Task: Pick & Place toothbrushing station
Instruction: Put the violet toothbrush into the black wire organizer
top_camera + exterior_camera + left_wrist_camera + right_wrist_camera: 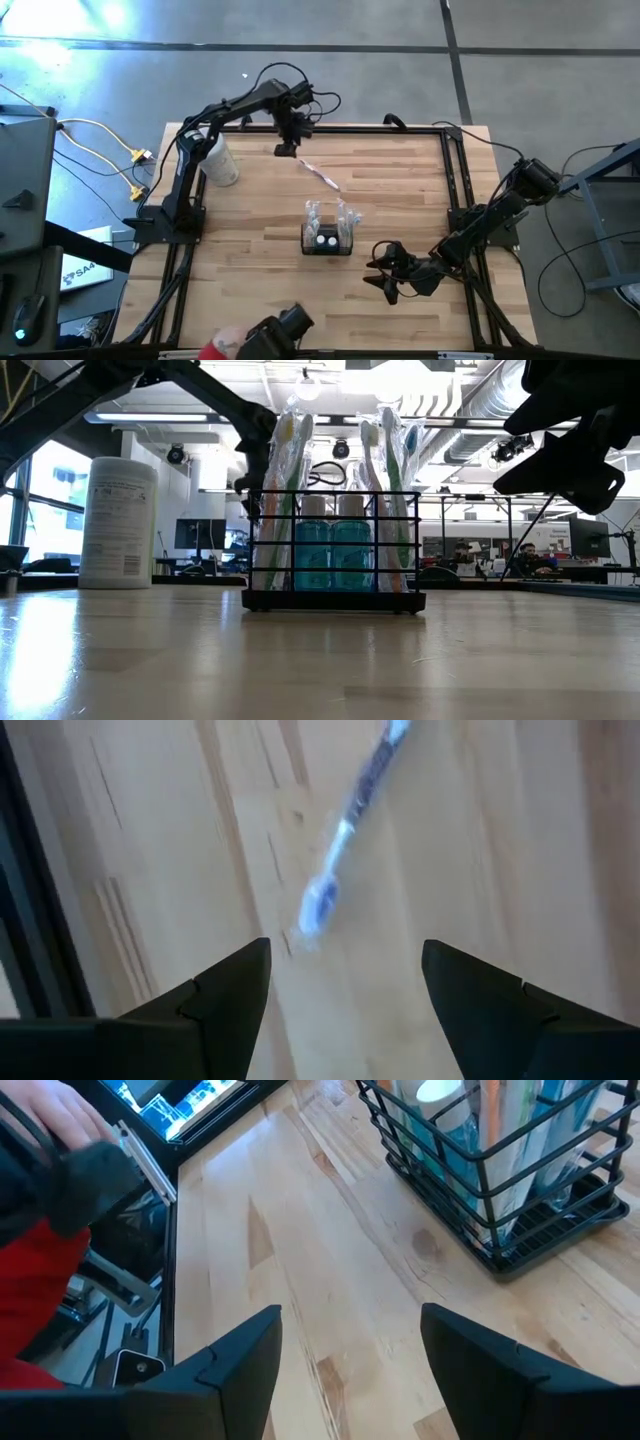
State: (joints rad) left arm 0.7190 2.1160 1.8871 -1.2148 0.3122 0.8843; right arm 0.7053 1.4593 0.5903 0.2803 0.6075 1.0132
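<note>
The black wire holder box [327, 238] stands on its base at the table's middle, holding several wrapped toothbrushes and two blue bottles [332, 550]; it also shows in the right wrist view [500, 1170]. A loose blue toothbrush [322, 175] lies flat on the table behind it and shows in the left wrist view [345, 830]. My left gripper [287, 146] hovers open near the far edge, just beyond the toothbrush's head end. My right gripper [385, 278] is open and empty, right of and nearer than the holder.
A white cylindrical container [219, 160] stands at the far left of the table. A black frame rail [455, 190] runs along the table's sides. A person's hand and red sleeve [40, 1230] show past the near edge, by a dark device [280, 335].
</note>
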